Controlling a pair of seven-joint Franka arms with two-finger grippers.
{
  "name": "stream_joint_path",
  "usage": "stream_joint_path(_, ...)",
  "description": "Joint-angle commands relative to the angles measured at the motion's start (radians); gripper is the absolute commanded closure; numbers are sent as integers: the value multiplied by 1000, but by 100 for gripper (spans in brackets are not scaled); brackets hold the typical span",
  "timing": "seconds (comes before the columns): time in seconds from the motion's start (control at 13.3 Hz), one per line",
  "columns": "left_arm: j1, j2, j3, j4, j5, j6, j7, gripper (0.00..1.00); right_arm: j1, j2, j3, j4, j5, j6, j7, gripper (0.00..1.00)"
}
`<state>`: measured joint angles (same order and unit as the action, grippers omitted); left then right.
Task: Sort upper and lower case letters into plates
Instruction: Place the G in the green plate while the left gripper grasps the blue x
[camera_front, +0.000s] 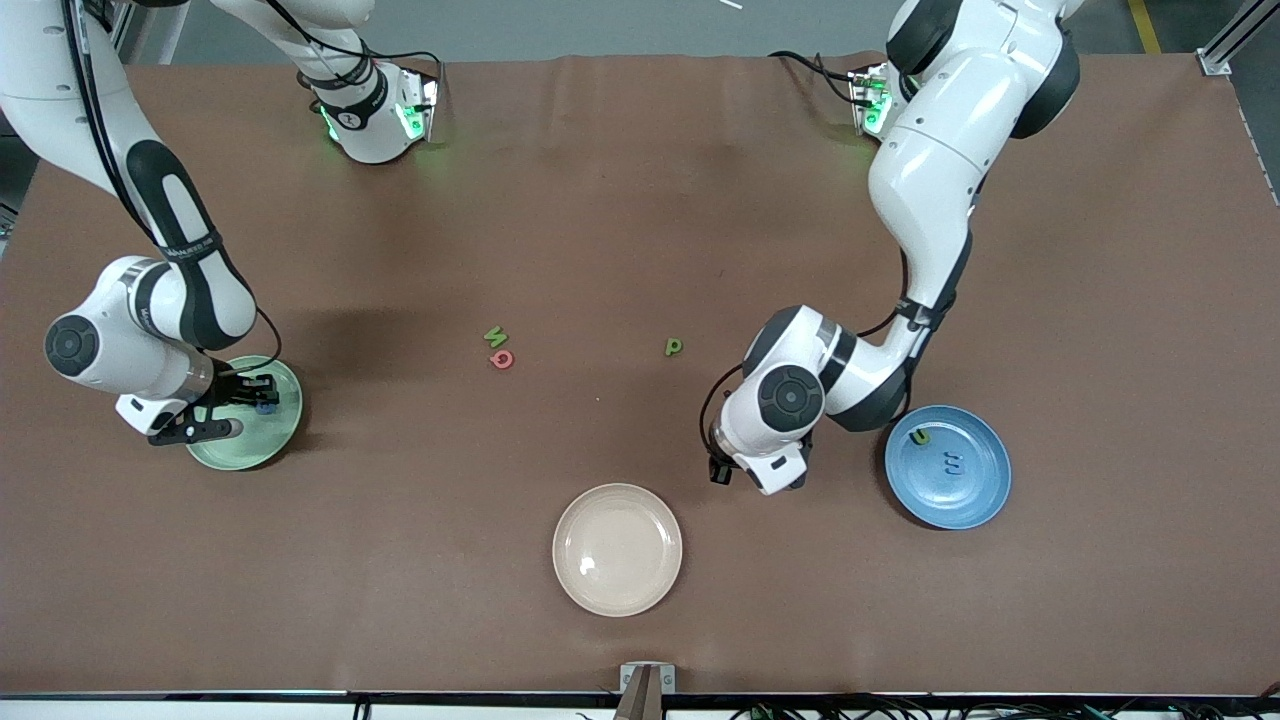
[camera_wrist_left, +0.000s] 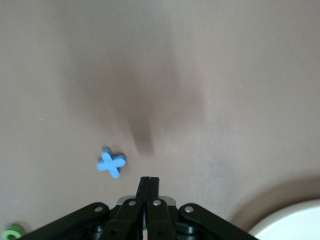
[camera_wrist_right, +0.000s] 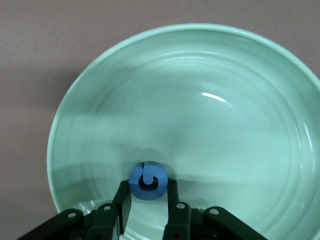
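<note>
The front cam sits high up, facing the robots, looking down on the whole desk (camera_front: 640, 200). The right wrist cam hangs close over the mint green plate (camera_wrist_right: 200, 125), which also shows up in the front view at the right arm's end. The left wrist cam is low over the bare desk and catches the rim of the cream plate (camera_wrist_left: 295, 222), also shared with the front view.

The left gripper (camera_front: 722, 470) is hidden beneath its own wrist in the front view; the mint green plate (camera_front: 285, 440) is partly covered there by the right arm's hand; the two small pieces lying in the blue plate (camera_front: 975, 500) are too small to read; the cream plate (camera_wrist_left: 295, 222) is cut off at the left wrist view's edge.
</note>
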<state>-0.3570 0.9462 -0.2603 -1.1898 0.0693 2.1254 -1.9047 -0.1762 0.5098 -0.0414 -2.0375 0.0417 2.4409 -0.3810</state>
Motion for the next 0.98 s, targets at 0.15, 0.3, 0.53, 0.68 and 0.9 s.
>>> stream_joint_path(0.15,-19,2,-4,-40,6,-31,-11,39,-2,-5,20,6,4,-16,-6,11)
stream_joint_path(0.3,-20,0,-4,-76,17,-33,-11,39,26,-88,23,10,6,-103,4,4)
stream_joint_path(0.53,-22,3,-2,-82,18,-33,-7,39,122,-229,21,10,4,-284,182,2)
stream_joint_path(0.68,-22,5,-1,-82,20,-33,-1,43,214,-279,23,6,4,-386,354,1)
stream_joint_path(0.9,-22,6,1,-82,20,-33,3,47,399,-292,26,6,17,-465,586,0)
